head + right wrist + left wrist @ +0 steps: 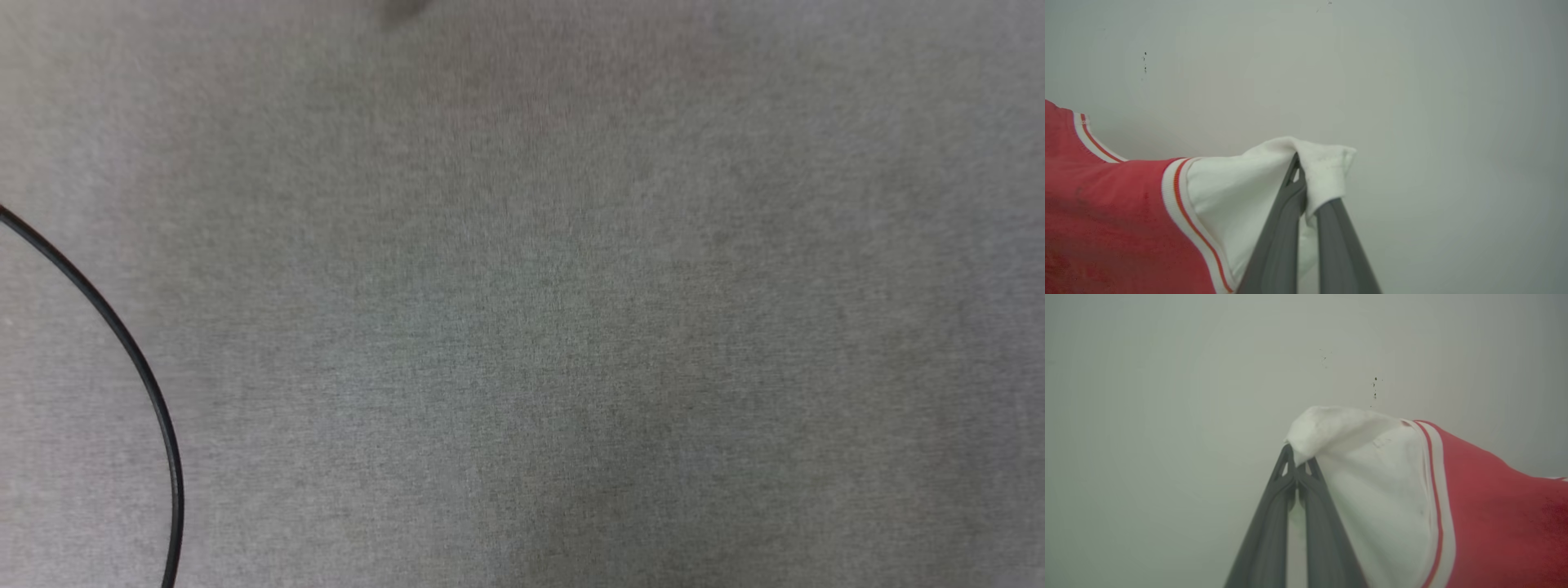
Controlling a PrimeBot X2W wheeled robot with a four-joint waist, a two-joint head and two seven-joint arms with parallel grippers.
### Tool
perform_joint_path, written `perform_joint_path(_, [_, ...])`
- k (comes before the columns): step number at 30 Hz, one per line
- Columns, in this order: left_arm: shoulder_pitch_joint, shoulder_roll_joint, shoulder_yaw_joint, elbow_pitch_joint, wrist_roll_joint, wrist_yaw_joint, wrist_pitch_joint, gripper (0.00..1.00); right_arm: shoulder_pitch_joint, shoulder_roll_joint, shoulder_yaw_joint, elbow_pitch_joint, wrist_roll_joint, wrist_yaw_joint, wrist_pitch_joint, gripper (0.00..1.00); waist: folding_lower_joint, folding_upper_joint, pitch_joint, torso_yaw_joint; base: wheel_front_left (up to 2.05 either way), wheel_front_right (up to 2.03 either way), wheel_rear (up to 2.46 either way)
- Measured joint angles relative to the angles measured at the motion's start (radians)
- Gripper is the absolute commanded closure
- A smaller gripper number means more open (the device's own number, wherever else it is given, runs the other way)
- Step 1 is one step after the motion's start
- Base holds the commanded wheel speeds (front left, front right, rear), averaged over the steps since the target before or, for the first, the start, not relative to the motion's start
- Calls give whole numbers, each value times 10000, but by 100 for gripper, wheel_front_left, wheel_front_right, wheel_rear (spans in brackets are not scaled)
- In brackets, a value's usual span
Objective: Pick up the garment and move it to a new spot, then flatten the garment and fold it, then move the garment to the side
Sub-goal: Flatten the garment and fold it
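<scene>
Left wrist view: is the left gripper [1299, 457] pinching the garment's [1494, 506] white sleeve [1372, 477]?
– Yes; the right gripper [1303, 169] pinches the other, and it hangs between them. Both arms should spread evenly, keeping it taut

Lab-type rm: grey cloth [571, 286], cable [137, 365]

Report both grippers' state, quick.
The left gripper is shut on a white sleeve of the garment.
The right gripper is shut on a white sleeve too.
</scene>
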State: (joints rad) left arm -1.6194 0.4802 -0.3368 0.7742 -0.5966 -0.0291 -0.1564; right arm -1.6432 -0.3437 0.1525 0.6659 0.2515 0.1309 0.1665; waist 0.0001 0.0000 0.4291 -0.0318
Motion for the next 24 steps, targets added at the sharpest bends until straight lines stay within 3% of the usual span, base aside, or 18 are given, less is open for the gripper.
perform_joint_path(13, [234,-479,-88,1471,-456,-606,-449,100,-155,313,1622,1081,355,0,-623,100,2,0,1685,175,0,0,0])
perform_joint_path(19, [1759,-706,-199,1921,-813,-859,-673,100,1322,161,2422,1160,1181,0,-671,100,1,0,1302,282,0,0,0])
perform_joint_path(24, [3869,-869,-364,1871,-1093,-947,-867,100,3602,59,2778,846,1944,0,-585,100,0,0,590,345,0,0,0])
